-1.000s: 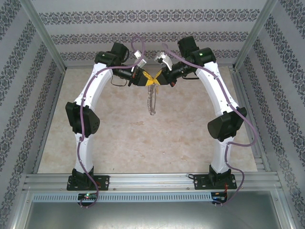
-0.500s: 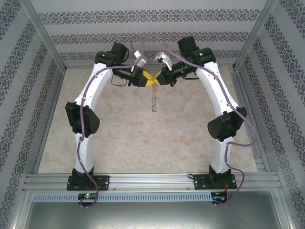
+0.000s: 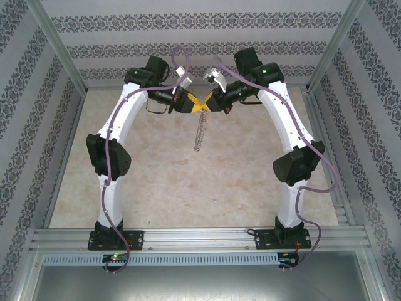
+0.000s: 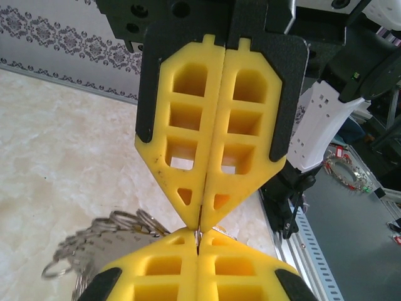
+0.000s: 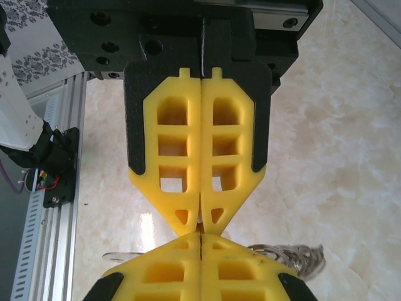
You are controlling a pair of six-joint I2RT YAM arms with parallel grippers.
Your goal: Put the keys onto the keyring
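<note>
Overhead, left claw point(image 3: 196, 105), right claw point(image 3: 207, 103) tip-to-tip, both clamping dangling keyring point(image 3: 198, 135).

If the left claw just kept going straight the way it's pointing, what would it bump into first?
The right gripper. The left gripper points straight at it, both sets of yellow fingertips shut and nose to nose, seemingly touching. The keyring hangs just below that meeting point, probably out of the line.

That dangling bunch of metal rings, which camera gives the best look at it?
The top camera: the keyring hangs full-length below where the left end effector and right end effector meet, though small and edge-on. The left wrist view catches a blurred cluster of its loops; the right wrist view, just a few.
</note>
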